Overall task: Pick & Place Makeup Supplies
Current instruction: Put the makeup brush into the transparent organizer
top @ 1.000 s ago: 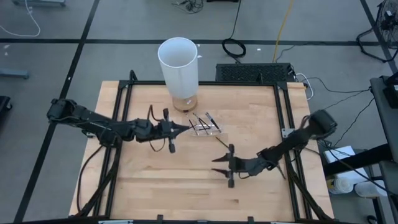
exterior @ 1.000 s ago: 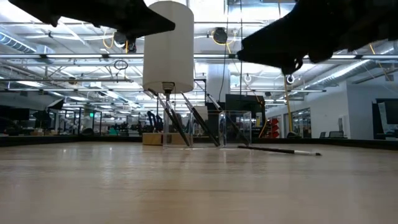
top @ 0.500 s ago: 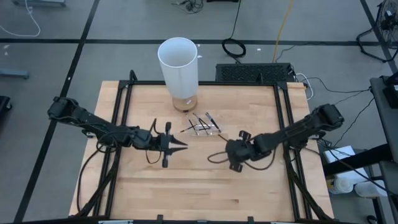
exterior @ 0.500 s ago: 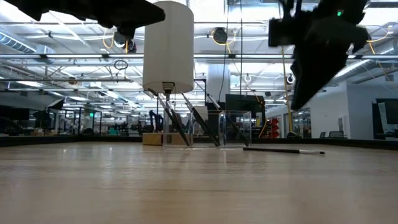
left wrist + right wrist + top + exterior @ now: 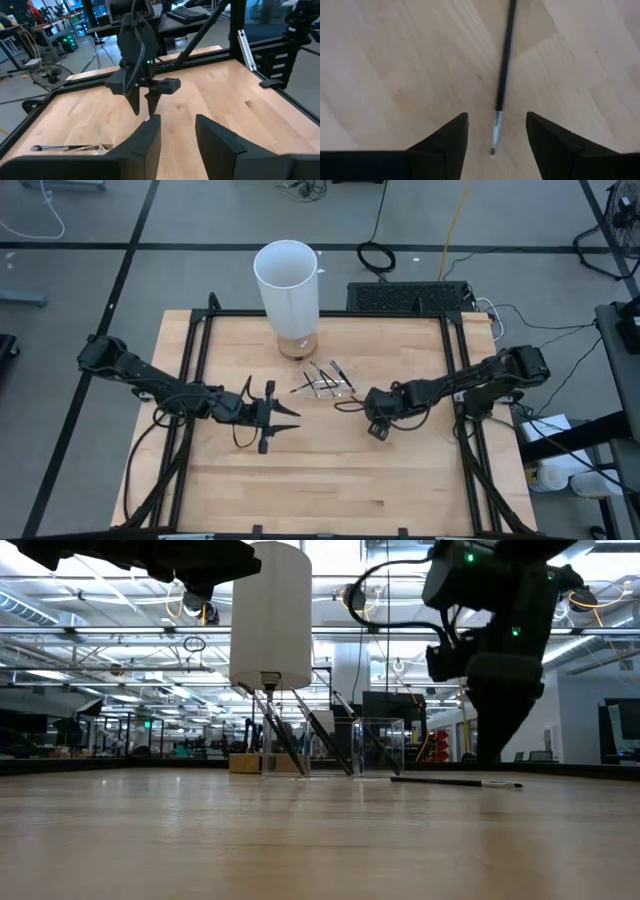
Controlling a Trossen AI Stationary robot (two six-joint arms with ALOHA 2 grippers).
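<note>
Right gripper (image 5: 496,131) hangs open, pointing straight down over one thin brush (image 5: 504,75) lying flat on the table (image 5: 400,480), near the small clear tray (image 5: 325,387) where the other sticks (image 5: 332,374) lean. It looks ready to pick the brush up. Next it should go down and close on it. Left gripper (image 5: 285,414) waits open nearby, holding nothing.

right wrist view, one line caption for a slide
Open right gripper poised above a thin dark brush lying on the wooden table.
</note>
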